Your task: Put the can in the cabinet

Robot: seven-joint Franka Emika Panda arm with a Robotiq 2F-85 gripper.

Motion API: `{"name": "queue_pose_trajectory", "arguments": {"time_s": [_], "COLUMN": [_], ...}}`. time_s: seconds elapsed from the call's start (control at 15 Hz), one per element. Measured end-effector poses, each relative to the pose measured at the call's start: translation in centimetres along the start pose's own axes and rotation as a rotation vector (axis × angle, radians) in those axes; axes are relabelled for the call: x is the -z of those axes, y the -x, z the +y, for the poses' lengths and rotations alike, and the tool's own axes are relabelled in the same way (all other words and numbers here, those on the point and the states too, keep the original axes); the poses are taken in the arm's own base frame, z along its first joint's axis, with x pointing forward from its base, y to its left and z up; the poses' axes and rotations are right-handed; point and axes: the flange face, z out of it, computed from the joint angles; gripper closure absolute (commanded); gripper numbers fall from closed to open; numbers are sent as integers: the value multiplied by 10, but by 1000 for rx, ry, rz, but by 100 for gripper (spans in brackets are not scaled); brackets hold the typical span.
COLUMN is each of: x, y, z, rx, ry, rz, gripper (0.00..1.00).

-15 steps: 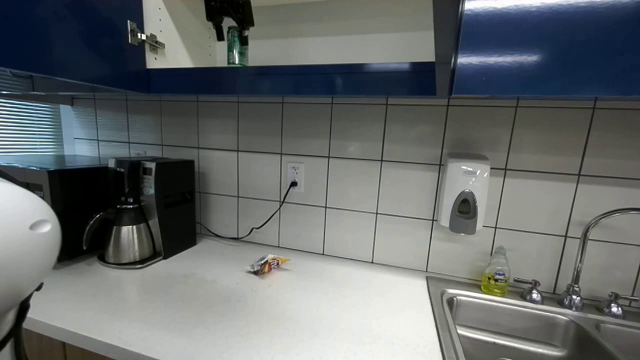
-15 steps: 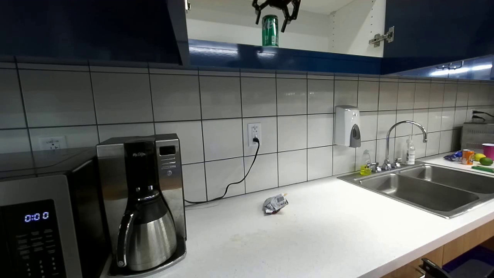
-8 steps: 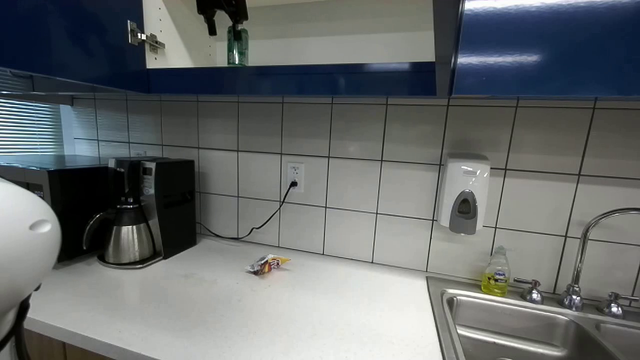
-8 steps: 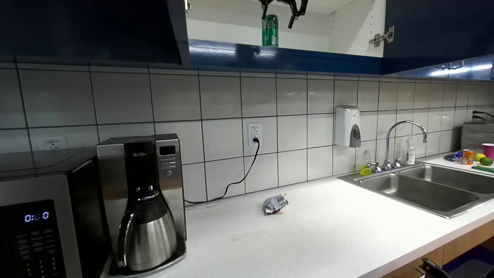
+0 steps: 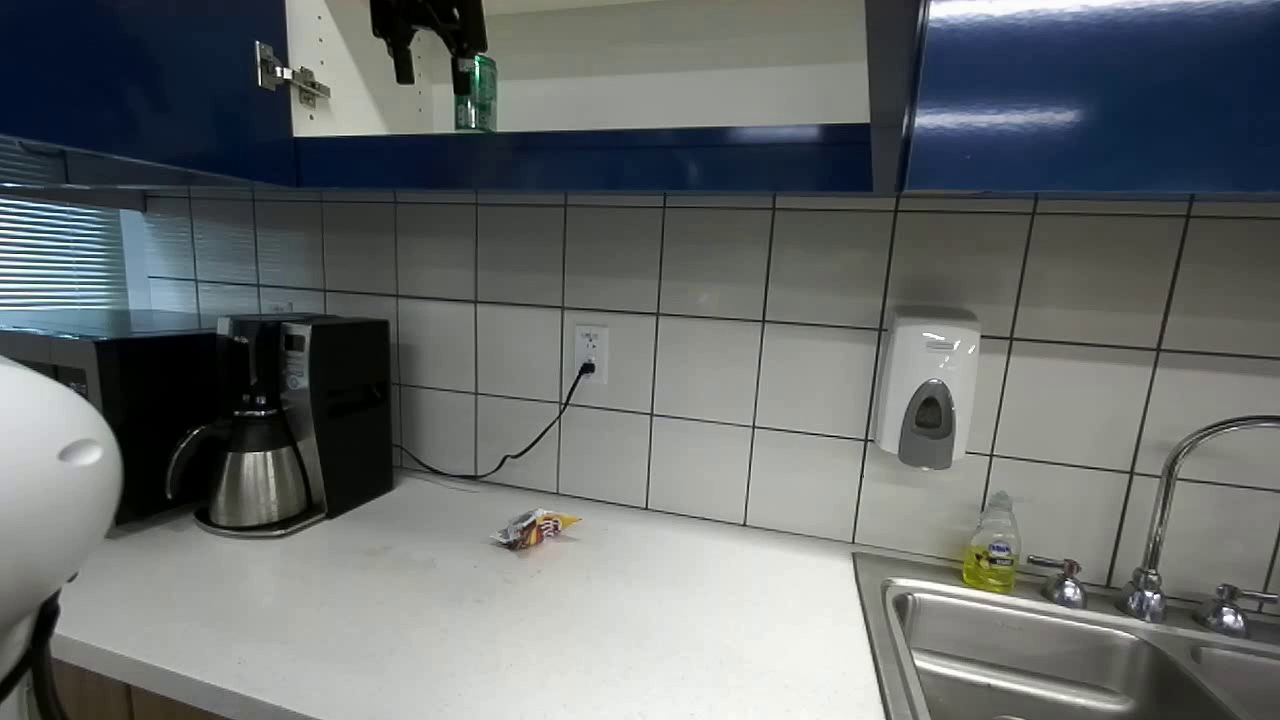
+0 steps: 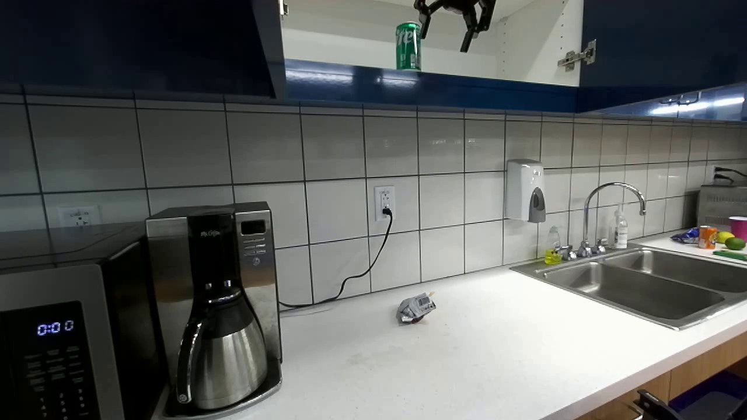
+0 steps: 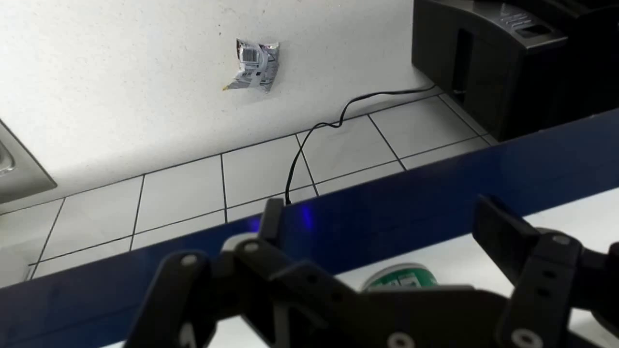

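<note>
The white, finely speckled countertop (image 6: pixel 467 361) runs along a tiled wall (image 6: pixel 335 146). A microwave (image 6: pixel 76 326) stands toward one end, with a Mr. Coffee coffee maker (image 6: pixel 213 251) just beside it. Well apart from both lies a crumpled snack wrapper (image 5: pixel 535 528), silver with yellow and reddish brown; a faint tan smudge (image 6: pixel 373 357) marks the surface nearby. A black power cord (image 7: pixel 382 93) trails close to the back edge. A steel double sink (image 5: pixel 880 620) is let into the top. Beyond it, in an exterior view, sit a blue packet (image 6: pixel 686 235), an orange drink can (image 6: pixel 707 238), a lemon (image 6: pixel 724 237), a lime (image 6: pixel 735 244), a pink cup (image 6: pixel 739 228) and a flat green item (image 6: pixel 730 255) too small to identify.
</note>
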Motion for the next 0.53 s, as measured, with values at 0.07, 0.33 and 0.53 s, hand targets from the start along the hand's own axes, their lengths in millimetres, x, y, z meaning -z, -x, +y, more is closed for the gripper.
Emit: {"name": "queue_pose_trajectory", "arguments": {"time_s": [0.07,0.33,0.53], "x": [-3,-21,-41], "y": [8,39,60], "z": [4,19,30], "rx": [9,38,51], "ry": [-1,-4,-15], "rz": [-12,-59,-95], "gripper": [0,0,0]}}
